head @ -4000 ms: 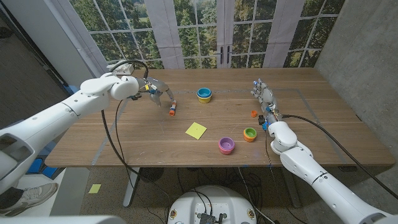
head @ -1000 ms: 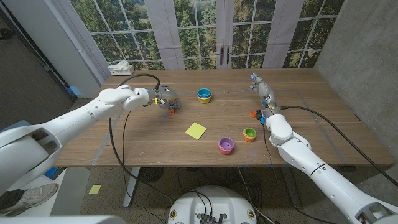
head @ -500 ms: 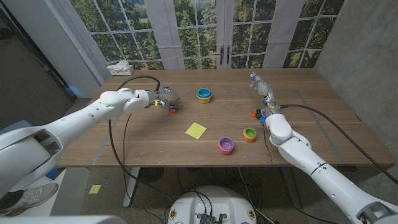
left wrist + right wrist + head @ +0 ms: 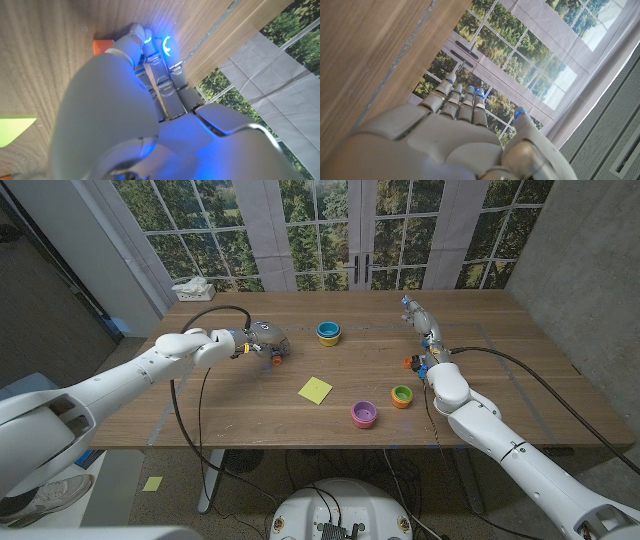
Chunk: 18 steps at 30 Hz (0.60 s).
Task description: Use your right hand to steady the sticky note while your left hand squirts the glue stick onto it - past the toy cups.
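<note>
Left hand: my left hand [image 4: 264, 337] sits low over the wooden table [image 4: 520, 395] toward its far left, fingers curled down and clamped around the glue stick [image 4: 277, 359], whose orange end pokes out just below the hand. From the left wrist view the fingers [image 4: 150, 47] are bunched together over the orange tip [image 4: 101, 46] against the wood.

Right hand: my right hand [image 4: 421, 323] is held well above the right of the table, fingers held straight and close together, gripping nothing. The right wrist view shows the fingers [image 4: 462, 100] extended side by side toward the windows, the thumb set slightly apart.

Sticky note: the yellow-green sticky note [image 4: 315, 389] lies on the wood near the table's middle, untouched, well apart from both hands. A corner of it [image 4: 15, 130] shows in the left wrist view.

Toy cups: a blue-and-yellow cup [image 4: 328, 332] stands beyond the note; a purple cup [image 4: 363, 414] and a green cup [image 4: 402, 395] stand nearer me, to the note's right.

Other: a small orange piece [image 4: 408, 362] lies beside my right wrist; a white crumpled object [image 4: 191, 288] rests at the table's far left corner.
</note>
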Motion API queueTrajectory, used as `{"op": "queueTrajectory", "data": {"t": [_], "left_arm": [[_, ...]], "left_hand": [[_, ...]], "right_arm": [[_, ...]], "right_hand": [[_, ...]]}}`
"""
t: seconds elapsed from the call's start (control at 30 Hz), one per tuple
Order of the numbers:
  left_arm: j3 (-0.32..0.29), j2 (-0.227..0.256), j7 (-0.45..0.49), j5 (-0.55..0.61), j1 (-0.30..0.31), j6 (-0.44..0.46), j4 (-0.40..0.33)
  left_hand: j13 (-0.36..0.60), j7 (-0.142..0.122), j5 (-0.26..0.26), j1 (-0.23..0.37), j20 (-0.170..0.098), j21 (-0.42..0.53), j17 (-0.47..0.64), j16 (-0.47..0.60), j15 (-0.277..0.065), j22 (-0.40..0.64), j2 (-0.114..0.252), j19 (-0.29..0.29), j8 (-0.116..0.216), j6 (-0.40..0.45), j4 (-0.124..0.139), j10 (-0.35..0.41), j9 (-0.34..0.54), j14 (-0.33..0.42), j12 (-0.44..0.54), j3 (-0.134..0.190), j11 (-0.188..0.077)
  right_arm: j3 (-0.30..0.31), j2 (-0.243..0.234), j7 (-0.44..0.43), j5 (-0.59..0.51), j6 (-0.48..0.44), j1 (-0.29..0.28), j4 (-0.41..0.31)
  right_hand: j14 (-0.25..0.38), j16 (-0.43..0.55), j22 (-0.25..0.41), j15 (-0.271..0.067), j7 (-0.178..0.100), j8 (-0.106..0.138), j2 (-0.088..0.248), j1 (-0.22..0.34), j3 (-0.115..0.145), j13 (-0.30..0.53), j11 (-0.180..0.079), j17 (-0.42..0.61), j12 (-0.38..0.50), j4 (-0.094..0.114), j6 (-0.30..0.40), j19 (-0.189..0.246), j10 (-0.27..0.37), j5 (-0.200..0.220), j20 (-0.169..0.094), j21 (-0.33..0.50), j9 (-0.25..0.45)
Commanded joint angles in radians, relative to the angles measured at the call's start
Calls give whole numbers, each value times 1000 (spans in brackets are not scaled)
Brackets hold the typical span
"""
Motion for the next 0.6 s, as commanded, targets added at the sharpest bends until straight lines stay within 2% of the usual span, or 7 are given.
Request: {"op": "queueTrajectory", "data": {"t": [0.03,0.1,0.53,0.57,0.6], "left_arm": [[-78,14,47,-80,34,30,-61],[-100,19,48,-94,55,71,-91],[-172,34,48,-172,101,116,-163],[-188,33,43,-172,127,183,-198],[-185,36,41,-174,118,159,-191]], "left_hand": [[101,54,8,18,-137,6,3,-6,-102,1,10,7,-5,299,3,145,32,81,49,4,-28],[104,54,9,18,-137,5,3,-7,-102,1,9,6,-6,300,4,145,32,83,50,4,-26],[123,59,19,15,-137,3,3,-22,-102,-2,6,5,-16,299,7,142,34,94,53,5,-21],[124,59,20,15,-136,2,3,-22,-102,-3,7,5,-16,299,7,142,34,94,53,5,-22],[125,59,21,15,-137,2,3,-23,-102,-3,7,5,-17,299,7,141,34,95,53,6,-21]], "right_arm": [[1,-7,-3,-11,-2,-8,-12],[3,-7,3,-6,4,-9,-12],[4,-17,10,-7,-12,-14,-27],[4,-18,10,-8,-10,-16,-28],[5,-18,6,-9,-11,-18,-30]], "right_hand": [[10,2,5,-11,-2,2,8,1,2,1,3,1,5,-7,5,7,11,-1,-4,-2,2],[10,2,5,-10,-2,2,8,1,2,1,3,1,4,-7,6,6,11,-1,-5,-3,2],[11,1,5,-10,0,3,9,0,0,1,3,-1,3,-9,9,6,11,-1,-6,-5,2],[11,1,5,-10,0,3,9,0,0,1,3,-1,3,-9,10,6,11,-1,-7,-5,2],[11,1,5,-10,-1,3,9,0,0,1,3,-1,3,-9,10,6,11,-1,-6,-5,2]]}}
